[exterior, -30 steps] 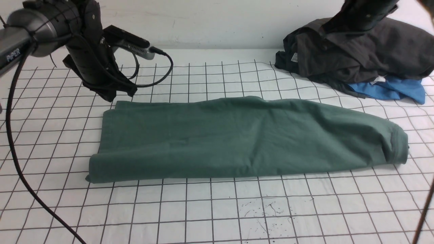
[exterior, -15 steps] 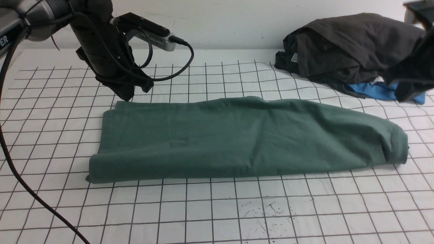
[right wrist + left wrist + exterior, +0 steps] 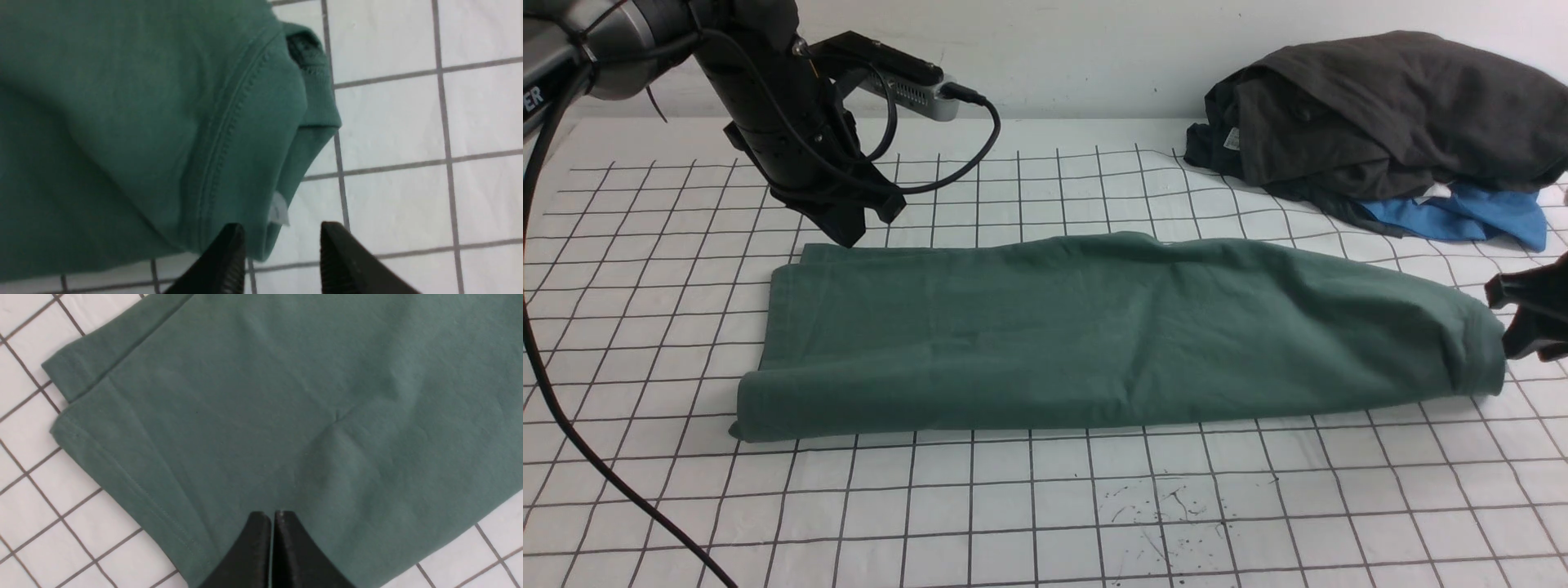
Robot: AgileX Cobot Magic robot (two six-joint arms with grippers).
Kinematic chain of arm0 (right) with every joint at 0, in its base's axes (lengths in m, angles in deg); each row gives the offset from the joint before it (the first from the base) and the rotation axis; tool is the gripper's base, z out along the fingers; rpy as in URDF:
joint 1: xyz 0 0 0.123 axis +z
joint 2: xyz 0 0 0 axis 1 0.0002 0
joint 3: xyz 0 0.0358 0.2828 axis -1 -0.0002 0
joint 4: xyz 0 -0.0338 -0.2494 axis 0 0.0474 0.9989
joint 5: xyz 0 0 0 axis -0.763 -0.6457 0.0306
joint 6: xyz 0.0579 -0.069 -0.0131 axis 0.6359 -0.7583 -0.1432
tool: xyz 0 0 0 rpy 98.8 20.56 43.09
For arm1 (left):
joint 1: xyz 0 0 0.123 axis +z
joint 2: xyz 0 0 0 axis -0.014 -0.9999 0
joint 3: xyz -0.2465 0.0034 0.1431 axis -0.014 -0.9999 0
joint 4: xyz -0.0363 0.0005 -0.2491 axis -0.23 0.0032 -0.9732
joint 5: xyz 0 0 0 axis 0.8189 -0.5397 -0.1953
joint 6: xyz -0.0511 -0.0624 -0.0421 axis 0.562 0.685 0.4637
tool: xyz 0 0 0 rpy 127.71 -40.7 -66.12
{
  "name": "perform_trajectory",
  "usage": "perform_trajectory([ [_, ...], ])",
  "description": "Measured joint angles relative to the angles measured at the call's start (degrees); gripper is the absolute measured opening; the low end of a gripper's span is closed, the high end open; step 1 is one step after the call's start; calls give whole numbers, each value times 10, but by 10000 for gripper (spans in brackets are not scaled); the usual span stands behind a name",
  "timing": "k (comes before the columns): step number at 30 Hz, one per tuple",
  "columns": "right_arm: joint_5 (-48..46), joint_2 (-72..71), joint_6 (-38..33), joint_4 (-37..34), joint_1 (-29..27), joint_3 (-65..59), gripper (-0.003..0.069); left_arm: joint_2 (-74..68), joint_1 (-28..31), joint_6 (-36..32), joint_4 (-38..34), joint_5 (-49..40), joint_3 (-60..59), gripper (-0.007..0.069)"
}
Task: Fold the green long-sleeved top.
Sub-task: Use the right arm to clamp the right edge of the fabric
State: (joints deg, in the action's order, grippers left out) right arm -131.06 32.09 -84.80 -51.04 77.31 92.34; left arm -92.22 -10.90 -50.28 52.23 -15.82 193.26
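Presently: my right gripper [image 3: 282, 228], jaws apart beside the collar end of the top [image 3: 1094, 327], may pinch one layer only, undoing the fold; left gripper [image 3: 273, 516], jaws together, holds nothing.

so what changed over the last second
The right hand came down from over the dark heap to the right end of the green top, its jaws now apart, holding nothing. The left hand shifted right near the top's far left corner, shut and empty. The top, heap and blue garment stayed put.
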Motion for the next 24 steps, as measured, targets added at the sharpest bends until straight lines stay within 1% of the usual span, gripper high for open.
perform_trajectory([
  [1, 12, 10, 0, -7, -2, 0, 332, 0, 0, 0, 0, 0, 0, -5],
  [2, 14, 11, 0, -7, -3, 0, 332, 0, 0, 0, 0, 0, 0, -5],
  [4, 37, 31, 0, -20, -3, 1, 474, 0, 0, 0, 0, 0, 0, -5],
  [5, 43, 39, 0, -22, -2, 1, 510, 0, 0, 0, 0, 0, 0, -5],
  [8, 52, 61, 0, -26, 0, 9, 601, 0, 0, 0, 0, 0, 0, -5],
  [10, 56, 79, 4, -26, 0, 22, 627, 0, 0, 0, -1, 0, 0, -5],
  [14, 53, 104, 12, -26, 0, 45, 626, 0, 0, 0, -1, 0, 0, -5],
  [18, 51, 109, 14, -31, 0, 53, 580, 0, 0, 0, -1, 0, 0, -5],
  [23, 51, 111, 13, -32, 0, 54, 454, -12, 0, 0, -2, 0, 0, -5],
  [24, 51, 111, 13, -34, 0, 54, 419, -17, 0, 0, -2, 0, 0, -5],
])
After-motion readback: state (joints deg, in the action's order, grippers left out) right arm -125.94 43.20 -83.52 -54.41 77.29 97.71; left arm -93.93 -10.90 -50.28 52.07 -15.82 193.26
